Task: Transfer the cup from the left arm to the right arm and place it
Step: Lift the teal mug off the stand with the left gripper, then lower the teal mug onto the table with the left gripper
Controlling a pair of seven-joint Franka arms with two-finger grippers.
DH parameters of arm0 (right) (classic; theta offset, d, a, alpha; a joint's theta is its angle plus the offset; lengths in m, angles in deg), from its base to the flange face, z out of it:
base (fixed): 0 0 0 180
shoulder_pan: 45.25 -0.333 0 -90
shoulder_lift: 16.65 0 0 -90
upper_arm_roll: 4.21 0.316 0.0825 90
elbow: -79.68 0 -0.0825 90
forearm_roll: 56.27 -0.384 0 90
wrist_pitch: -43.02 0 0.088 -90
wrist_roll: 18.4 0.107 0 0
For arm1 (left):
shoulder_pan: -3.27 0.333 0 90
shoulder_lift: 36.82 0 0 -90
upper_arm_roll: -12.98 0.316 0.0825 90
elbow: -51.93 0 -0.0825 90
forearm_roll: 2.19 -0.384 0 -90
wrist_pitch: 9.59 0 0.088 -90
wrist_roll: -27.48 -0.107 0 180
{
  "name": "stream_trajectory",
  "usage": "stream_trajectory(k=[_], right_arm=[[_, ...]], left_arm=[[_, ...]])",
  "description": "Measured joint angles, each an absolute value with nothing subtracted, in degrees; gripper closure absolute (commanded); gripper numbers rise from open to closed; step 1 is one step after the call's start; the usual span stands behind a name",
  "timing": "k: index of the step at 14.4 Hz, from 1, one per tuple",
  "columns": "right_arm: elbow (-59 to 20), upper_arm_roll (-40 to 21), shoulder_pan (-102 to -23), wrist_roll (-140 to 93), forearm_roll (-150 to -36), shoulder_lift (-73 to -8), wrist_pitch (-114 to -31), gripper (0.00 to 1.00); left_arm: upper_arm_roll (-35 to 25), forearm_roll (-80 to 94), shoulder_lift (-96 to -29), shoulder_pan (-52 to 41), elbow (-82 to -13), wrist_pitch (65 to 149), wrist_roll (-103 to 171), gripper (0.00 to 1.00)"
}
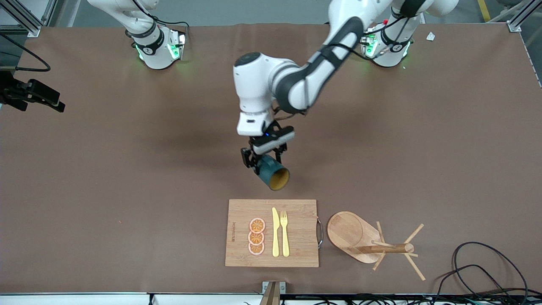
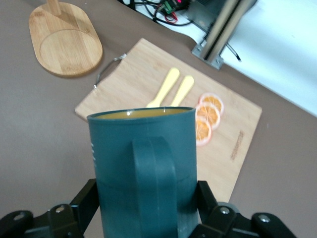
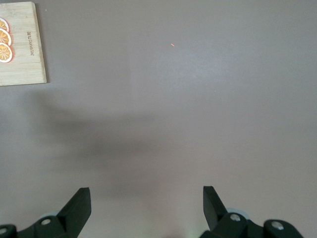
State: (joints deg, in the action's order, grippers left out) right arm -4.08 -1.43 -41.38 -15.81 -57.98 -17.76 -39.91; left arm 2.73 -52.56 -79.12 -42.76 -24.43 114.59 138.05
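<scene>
Now — cup (image 1: 273, 173): dark teal, amber inside, tilted | left gripper (image 1: 263, 160) fingers clamp it | right gripper (image 3: 147, 206) fingers spread wide

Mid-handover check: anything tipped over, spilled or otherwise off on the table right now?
No: the wooden mug tree stands upright beside the cutting board. All tidy: knife, fork and orange slices lie neatly on the board. The left gripper holds the cup, tilted; no spill shows.
</scene>
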Motion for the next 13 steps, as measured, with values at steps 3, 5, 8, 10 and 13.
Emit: stream_trajectory(k=[3,5,8,10,13], right_arm=[[-4.08,-1.41,-41.50,-15.81,-57.98,-17.76,-39.90,0.00],[-4.08,-1.41,-41.51,-15.81,-57.98,-17.76,-39.90,0.00],[-4.08,-1.41,-41.52,-15.81,-57.98,-17.76,-39.89,0.00],[-4.08,-1.40,-41.52,-15.81,-57.98,-17.76,-39.89,0.00],[-4.08,-1.40,-41.53,-15.81,-57.98,-17.76,-39.89,0.00]], left_arm=[[2.94,-63.07,-82.64,-47.85,-24.98,109.06,142.38,0.35],[3.01,-67.68,-84.73,-49.84,-25.11,106.53,142.59,0.35],[3.08,-77.16,-87.60,-51.71,-25.28,103.25,145.80,0.35],[3.11,-81.99,-89.81,-52.67,-25.36,101.21,149.08,0.35],[3.15,-85.28,-92.09,-54.66,-25.39,99.23,153.49,0.35]])
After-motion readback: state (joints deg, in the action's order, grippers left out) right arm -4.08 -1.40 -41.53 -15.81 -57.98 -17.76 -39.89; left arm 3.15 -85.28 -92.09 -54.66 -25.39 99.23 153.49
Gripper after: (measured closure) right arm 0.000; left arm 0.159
